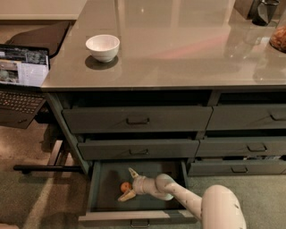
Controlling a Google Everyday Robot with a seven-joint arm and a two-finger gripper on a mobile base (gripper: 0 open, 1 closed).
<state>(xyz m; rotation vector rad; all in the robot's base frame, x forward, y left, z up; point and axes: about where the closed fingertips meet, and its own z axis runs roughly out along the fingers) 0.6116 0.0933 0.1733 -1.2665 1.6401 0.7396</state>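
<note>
My arm reaches down into the open bottom drawer (103, 205) of the grey cabinet. The gripper (129, 184) sits low inside that drawer, its two pale fingers (133, 172) spread apart, one up and one down. A small orange fruit (125, 187) lies on the drawer floor right between the fingertips, at their left end. I cannot tell whether the fingers touch it. The rest of the drawer floor shows nothing else.
A white bowl (103, 47) stands on the grey countertop (178, 49) at the left. Closed drawers (136, 119) stack above the open one and to the right. An open laptop (21, 71) sits at the far left. Dark objects (263, 11) stand at the counter's back right.
</note>
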